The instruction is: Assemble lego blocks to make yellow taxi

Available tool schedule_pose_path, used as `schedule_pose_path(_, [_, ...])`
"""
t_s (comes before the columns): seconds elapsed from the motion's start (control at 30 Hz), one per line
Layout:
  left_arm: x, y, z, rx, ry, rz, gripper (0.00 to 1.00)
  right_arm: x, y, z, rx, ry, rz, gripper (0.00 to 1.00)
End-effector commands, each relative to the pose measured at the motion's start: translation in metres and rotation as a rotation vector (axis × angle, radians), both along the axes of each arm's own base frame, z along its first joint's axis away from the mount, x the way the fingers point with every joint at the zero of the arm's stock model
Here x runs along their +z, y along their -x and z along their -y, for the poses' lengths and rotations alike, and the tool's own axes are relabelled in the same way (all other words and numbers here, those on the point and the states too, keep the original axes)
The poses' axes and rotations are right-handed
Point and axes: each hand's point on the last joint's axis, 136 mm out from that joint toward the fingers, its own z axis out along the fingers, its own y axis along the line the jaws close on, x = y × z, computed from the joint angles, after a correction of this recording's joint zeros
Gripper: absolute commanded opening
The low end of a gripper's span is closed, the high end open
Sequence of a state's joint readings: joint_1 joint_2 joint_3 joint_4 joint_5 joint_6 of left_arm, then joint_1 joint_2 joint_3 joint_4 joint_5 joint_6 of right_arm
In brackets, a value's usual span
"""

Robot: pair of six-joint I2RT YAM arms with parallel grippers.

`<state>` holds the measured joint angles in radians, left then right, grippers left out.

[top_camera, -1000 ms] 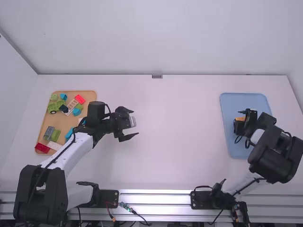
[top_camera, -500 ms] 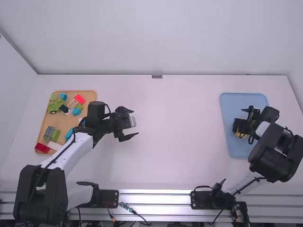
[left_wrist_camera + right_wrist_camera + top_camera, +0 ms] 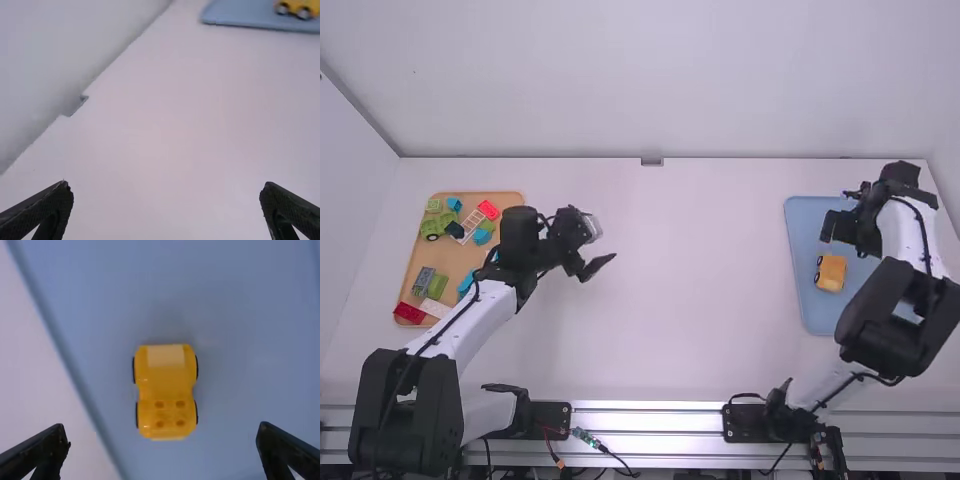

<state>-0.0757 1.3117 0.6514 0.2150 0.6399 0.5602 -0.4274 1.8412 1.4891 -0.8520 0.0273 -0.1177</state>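
Pale wall [image 3: 650, 80] with small grey fitting [image 3: 651, 161] at its foot, silver rails [image 3: 670, 421] opposite.

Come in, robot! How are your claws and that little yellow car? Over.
Left gripper open, empty. Right gripper open above blue tray. Yellow car upright in tray, nothing on top.

Probably a robotics lab, white table [image 3: 680, 350], two mounted arms, loose wires [image 3: 605, 450]

1 ylw car [image 3: 166, 385], 2 trays [image 3: 810, 225], 2 arms [image 3: 470, 325]
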Motion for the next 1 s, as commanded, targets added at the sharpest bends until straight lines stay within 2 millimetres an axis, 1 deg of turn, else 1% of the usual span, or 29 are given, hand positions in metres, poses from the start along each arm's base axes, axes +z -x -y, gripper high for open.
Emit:
schedule_pose_path(0.0, [0.000, -0.018, -0.028, 0.316, 0.136, -0.162, 0.99, 0.015, -0.017, -0.014, 0.008, 0.019, 0.023, 0.99])
schedule_pose_path(0.03, [0.000, -0.021, -0.032, 0.361, 0.145, -0.178, 0.99, 0.018, -0.021, -0.020, 0.026, 0.023, 0.028, 0.99])
schedule_pose_path(0.07, [-0.001, -0.022, -0.039, 0.420, 0.147, -0.205, 0.99, 0.023, -0.028, -0.033, 0.060, 0.026, 0.040, 0.99])
schedule_pose_path(0.1, [-0.002, -0.022, -0.042, 0.442, 0.146, -0.221, 0.99, 0.024, -0.032, -0.040, 0.080, 0.027, 0.045, 0.99])
schedule_pose_path(0.13, [-0.001, -0.020, -0.049, 0.486, 0.122, -0.250, 0.99, 0.028, -0.040, -0.059, 0.128, 0.031, 0.053, 0.99])
schedule_pose_path(0.17, [-0.001, -0.020, -0.050, 0.491, 0.119, -0.253, 0.99, 0.029, -0.041, -0.061, 0.133, 0.033, 0.053, 0.99])
schedule_pose_path(0.2, [0.002, -0.016, -0.057, 0.526, 0.092, -0.284, 0.99, 0.032, -0.046, -0.076, 0.172, 0.053, 0.055, 0.99])
schedule_pose_path(0.23, [0.004, -0.015, -0.058, 0.540, 0.087, -0.296, 0.99, 0.033, -0.048, -0.080, 0.181, 0.061, 0.056, 0.99])
schedule_pose_path(0.33, [0.014, -0.010, -0.075, 0.694, 0.125, -0.392, 0.99, 0.040, -0.055, -0.099, 0.191, 0.118, 0.064, 0.99])
schedule_pose_path(0.37, [0.020, -0.008, -0.080, 0.735, 0.132, -0.421, 0.99, 0.042, -0.059, -0.113, 0.224, 0.129, 0.070, 0.99])
schedule_pose_path(0.4, [0.024, -0.006, -0.081, 0.742, 0.130, -0.431, 0.99, 0.043, -0.061, -0.127, 0.256, 0.128, 0.076, 0.99])
schedule_pose_path(0.43, [0.030, -0.006, -0.080, 0.739, 0.128, -0.438, 0.99, 0.045, -0.065, -0.145, 0.296, 0.118, 0.093, 0.99])
schedule_pose_path(0.47, [0.030, -0.006, -0.080, 0.739, 0.128, -0.438, 0.99, 0.045, -0.065, -0.145, 0.296, 0.118, 0.093, 0.99])
schedule_pose_path(0.5, [0.034, -0.005, -0.079, 0.738, 0.127, -0.440, 0.99, 0.046, -0.069, -0.156, 0.318, 0.112, 0.111, 0.99])
schedule_pose_path(0.57, [0.040, -0.005, -0.080, 0.742, 0.126, -0.441, 0.99, 0.050, -0.079, -0.183, 0.376, 0.111, 0.156, 0.99])
schedule_pose_path(0.63, [0.043, -0.007, -0.080, 0.739, 0.129, -0.434, 0.99, 0.052, -0.081, -0.198, 0.408, 0.112, 0.174, 0.99])
schedule_pose_path(0.67, [0.046, -0.009, -0.080, 0.739, 0.134, -0.422, 0.99, 0.056, -0.083, -0.215, 0.443, 0.110, 0.196, 0.99])
schedule_pose_path(0.7, [0.048, -0.011, -0.080, 0.735, 0.133, -0.408, 0.99, 0.058, -0.084, -0.225, 0.464, 0.107, 0.212, 0.99])
schedule_pose_path(0.73, [0.049, -0.011, -0.083, 0.737, 0.129, -0.393, 0.99, 0.061, -0.085, -0.228, 0.465, 0.099, 0.225, 0.98])
schedule_pose_path(0.83, [0.052, -0.010, -0.102, 0.785, 0.110, -0.334, 0.95, 0.066, -0.084, -0.218, 0.425, 0.066, 0.263, 0.95])
schedule_pose_path(0.87, [0.053, -0.010, -0.106, 0.795, 0.111, -0.327, 0.94, 0.067, -0.084, -0.216, 0.421, 0.062, 0.269, 0.94])
schedule_pose_path(0.9, [0.054, -0.009, -0.114, 0.824, 0.113, -0.307, 0.93, 0.070, -0.084, -0.212, 0.412, 0.052, 0.285, 0.93])
schedule_pose_path(0.97, [0.056, -0.007, -0.122, 0.854, 0.114, -0.273, 0.90, 0.074, -0.083, -0.205, 0.396, 0.035, 0.311, 0.90])
